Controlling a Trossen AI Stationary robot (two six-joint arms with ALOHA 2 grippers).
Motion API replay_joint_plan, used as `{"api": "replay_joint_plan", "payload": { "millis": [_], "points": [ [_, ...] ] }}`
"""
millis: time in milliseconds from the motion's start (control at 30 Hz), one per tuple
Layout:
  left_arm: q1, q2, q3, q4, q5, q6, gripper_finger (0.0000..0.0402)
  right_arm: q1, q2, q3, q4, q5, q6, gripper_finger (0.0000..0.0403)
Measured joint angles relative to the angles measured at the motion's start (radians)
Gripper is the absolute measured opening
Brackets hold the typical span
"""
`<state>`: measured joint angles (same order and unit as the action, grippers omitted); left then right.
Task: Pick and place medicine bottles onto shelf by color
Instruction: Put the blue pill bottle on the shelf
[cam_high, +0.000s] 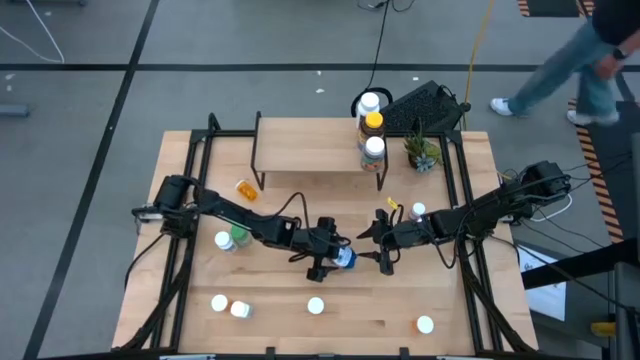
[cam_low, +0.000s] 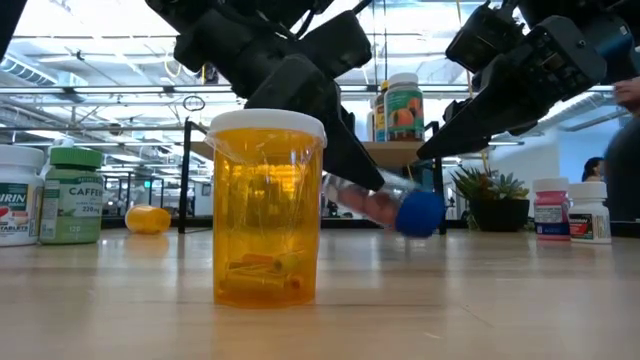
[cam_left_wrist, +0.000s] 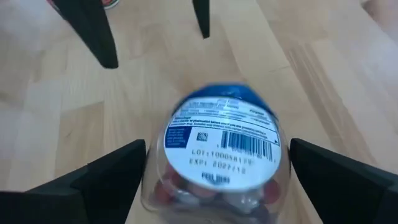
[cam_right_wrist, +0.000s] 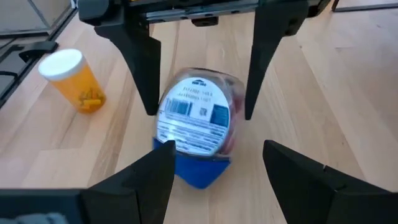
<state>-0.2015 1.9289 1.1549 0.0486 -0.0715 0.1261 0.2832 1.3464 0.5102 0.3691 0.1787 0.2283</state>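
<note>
The blue-capped bottle (cam_high: 344, 258) lay tilted near the table's middle, cap toward my right arm, its clear body caught between the fingers of my left gripper (cam_high: 330, 255). I held it at the sides; in the left wrist view its label (cam_left_wrist: 221, 146) filled the space between my two fingers (cam_left_wrist: 106, 177), close against them. My right gripper (cam_high: 385, 245) hung just beside the cap, its fingers partly open and holding nothing. I judged this the pick step, perhaps a handover: the bottle was gripped but barely off the wood, and the shelf (cam_high: 310, 150) stood well apart at the far edge, carrying three bottles (cam_high: 372, 125) at its right end. The next move called for a lift clear of the table, then a carry to a spot for blue, without fouling my right arm.

The low view showed what the high view could not: the blue-capped bottle (cam_low: 395, 208) slanting cap-down just above the wood. It was partly hidden there behind an orange bottle (cam_low: 266, 205) standing near that camera. The right wrist view showed the blue cap (cam_right_wrist: 198, 169) facing my right fingers.
</note>
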Motion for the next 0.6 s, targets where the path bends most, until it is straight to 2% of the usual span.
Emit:
{"api": "replay_joint_plan", "payload": {
  "millis": [100,600],
  "points": [
    [0.0,0.0,0.0,-0.017,0.022,0.005,0.0397,0.0,0.0,0.0,0.006,0.0,0.0,0.0236],
    [-0.001,0.017,0.001,-0.058,-0.033,0.019,0.0397,0.0,0.0,0.0,0.015,0.0,0.014,0.0236]
  ]
}}
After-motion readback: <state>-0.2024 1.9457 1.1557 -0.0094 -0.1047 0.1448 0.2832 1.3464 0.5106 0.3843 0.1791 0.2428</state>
